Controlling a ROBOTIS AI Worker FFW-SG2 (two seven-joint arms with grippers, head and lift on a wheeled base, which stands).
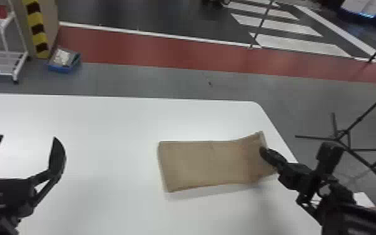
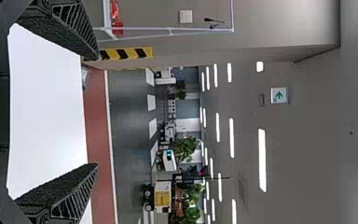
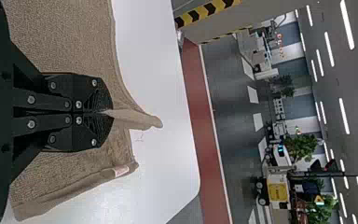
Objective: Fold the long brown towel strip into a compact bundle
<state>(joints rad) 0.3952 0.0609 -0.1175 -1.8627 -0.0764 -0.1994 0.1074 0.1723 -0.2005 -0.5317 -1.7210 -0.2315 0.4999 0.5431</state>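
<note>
We held our left gripper wide over the table; our right gripper, angled inward, pinched the towel near its end.

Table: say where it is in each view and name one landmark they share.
Head view: the table lies under the towel.
Left wrist view: the table is seen between the parted fingers of the left gripper.
Right wrist view: the table is under the towel and beyond the right gripper.
Shared landmark: the red floor band, past the table.
</note>
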